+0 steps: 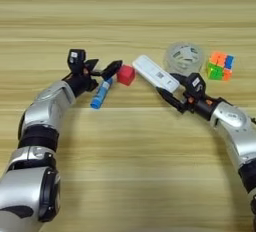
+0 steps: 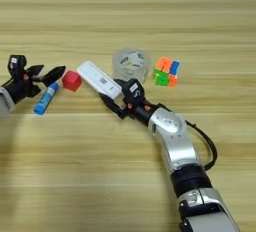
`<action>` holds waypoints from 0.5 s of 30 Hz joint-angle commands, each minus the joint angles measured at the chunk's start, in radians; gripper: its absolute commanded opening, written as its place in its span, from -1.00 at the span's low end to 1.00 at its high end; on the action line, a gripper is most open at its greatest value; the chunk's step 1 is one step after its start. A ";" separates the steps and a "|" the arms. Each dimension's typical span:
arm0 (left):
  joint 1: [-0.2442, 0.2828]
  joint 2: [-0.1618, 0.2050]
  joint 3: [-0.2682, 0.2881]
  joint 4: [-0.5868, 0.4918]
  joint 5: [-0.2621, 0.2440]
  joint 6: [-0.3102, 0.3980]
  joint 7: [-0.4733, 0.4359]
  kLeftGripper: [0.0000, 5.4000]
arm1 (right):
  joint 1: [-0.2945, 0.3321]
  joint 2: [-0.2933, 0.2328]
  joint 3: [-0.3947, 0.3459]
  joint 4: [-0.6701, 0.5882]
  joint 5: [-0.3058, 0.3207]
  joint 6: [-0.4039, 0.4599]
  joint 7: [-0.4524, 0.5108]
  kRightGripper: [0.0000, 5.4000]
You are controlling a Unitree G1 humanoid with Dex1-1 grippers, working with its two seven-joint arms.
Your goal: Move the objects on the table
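My left gripper (image 1: pixel 106 66) stands open at the left. Its fingers are spread just above the top end of the blue tube (image 1: pixel 100 95), and one fingertip (image 1: pixel 118 64) is close beside the red cube (image 1: pixel 126 74). The long white bar (image 1: pixel 156 73) lies at a slant in the middle. My right gripper (image 1: pixel 169 86) is closed on the bar's near right end, one finger (image 1: pixel 167 98) along its lower edge and the other by its end. The multicoloured puzzle cube (image 1: pixel 220 66) sits at the right, apart from both grippers.
A clear tape roll (image 1: pixel 184 57) lies flat between the white bar and the puzzle cube, just beyond my right gripper. The wooden table (image 1: pixel 128 166) fills the view.
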 commanded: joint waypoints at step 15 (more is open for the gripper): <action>0.068 -0.037 -0.030 -0.304 -0.136 0.264 -0.016 1.00 | 0.007 -0.002 0.021 -0.079 0.012 0.020 -0.013 0.07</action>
